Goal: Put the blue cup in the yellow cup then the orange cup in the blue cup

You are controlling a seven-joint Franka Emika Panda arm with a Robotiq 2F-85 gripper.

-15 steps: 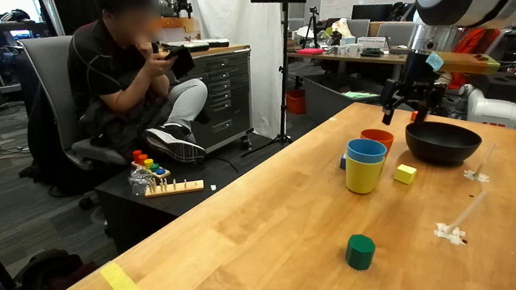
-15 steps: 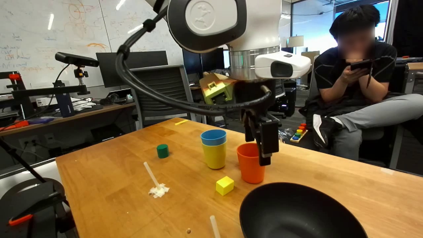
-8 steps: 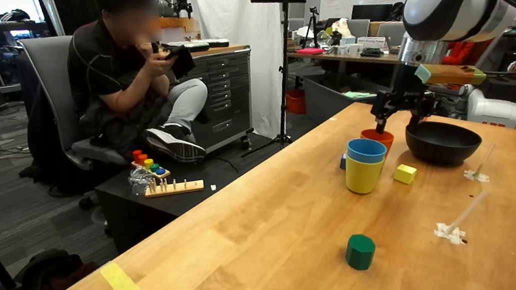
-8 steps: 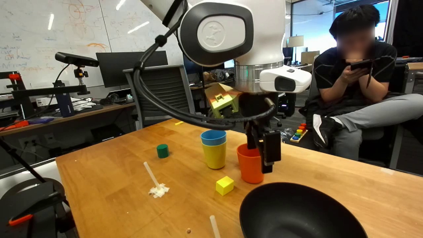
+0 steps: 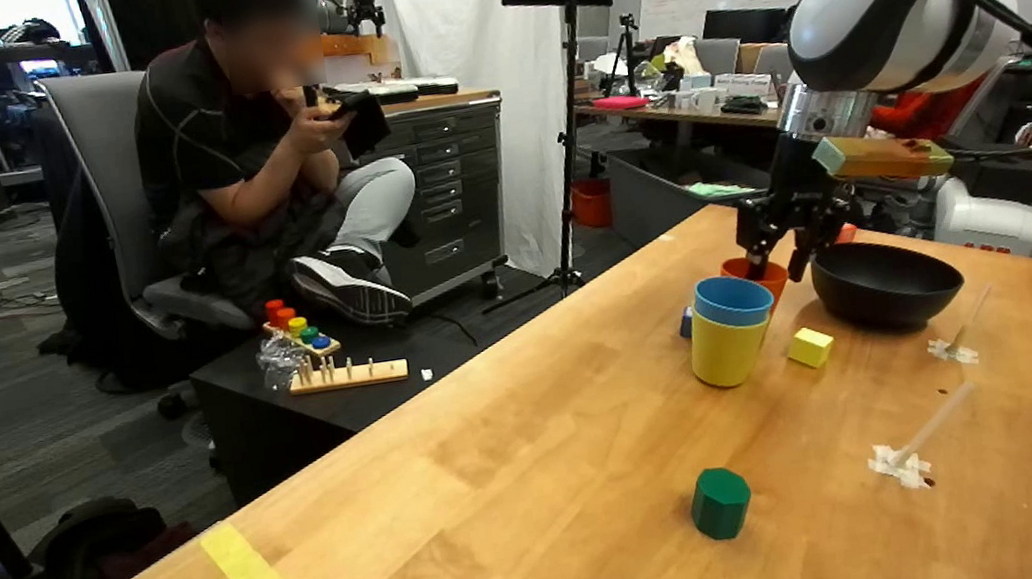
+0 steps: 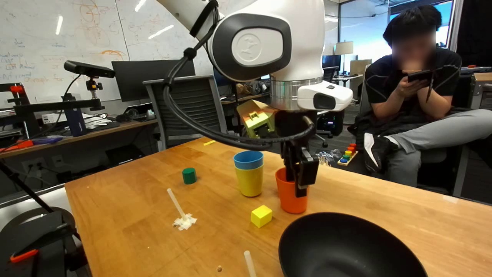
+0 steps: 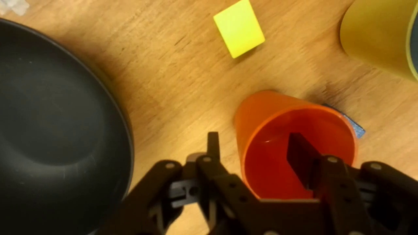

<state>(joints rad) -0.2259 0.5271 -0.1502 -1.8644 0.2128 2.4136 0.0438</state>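
Note:
The light-blue cup (image 5: 733, 301) sits nested in the yellow cup (image 5: 729, 352), its rim standing above it; the blue cup (image 6: 249, 160) and yellow cup (image 6: 250, 181) show the same way in an exterior view. In the wrist view, the yellow cup (image 7: 375, 36) is at upper right. The orange cup (image 6: 292, 198) stands upright beside them; it also shows in the wrist view (image 7: 258, 114). My gripper (image 7: 254, 143) is partly open over the orange cup, one finger in its mouth and one outside, the near wall between them with gaps. It also shows in both exterior views (image 5: 777, 275) (image 6: 296, 187).
A black bowl (image 6: 346, 234) stands close beside the orange cup. A yellow block (image 7: 240, 29) lies between bowl and cups. A blue block (image 7: 358, 129) lies beside the orange cup. A green block (image 5: 721, 503) and taped sticks (image 5: 934, 423) are further along the table.
My gripper has moved down at the orange cup. Its fingers have come closer together. The cups have not moved.

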